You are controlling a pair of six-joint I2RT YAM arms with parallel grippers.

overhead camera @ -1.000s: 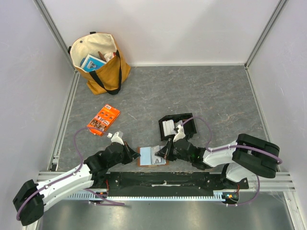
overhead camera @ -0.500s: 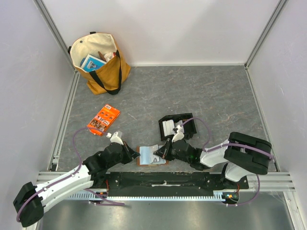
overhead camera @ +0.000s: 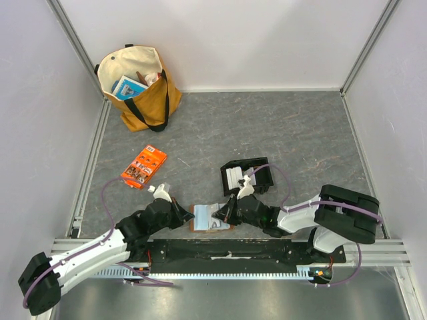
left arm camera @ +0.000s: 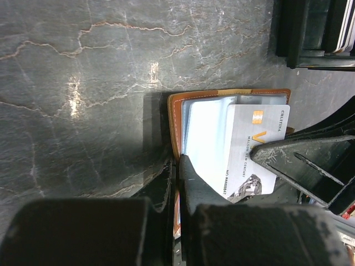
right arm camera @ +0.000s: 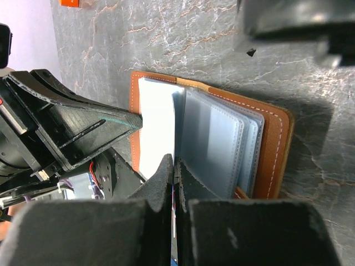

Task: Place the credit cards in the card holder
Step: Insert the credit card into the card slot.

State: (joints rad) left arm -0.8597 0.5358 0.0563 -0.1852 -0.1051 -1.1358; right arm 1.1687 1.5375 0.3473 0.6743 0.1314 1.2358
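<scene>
Card holder lies open on the table near its front edge. The left gripper pinches its brown cover — the right gripper pinches a credit card over the pockets.

right claw edged left, card pushed further

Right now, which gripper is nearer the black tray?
Right. The right gripper, pinching a credit card, sits just below the black tray in the top view, over the card holder's middle; the left gripper clamps its left edge, farther away.
</scene>
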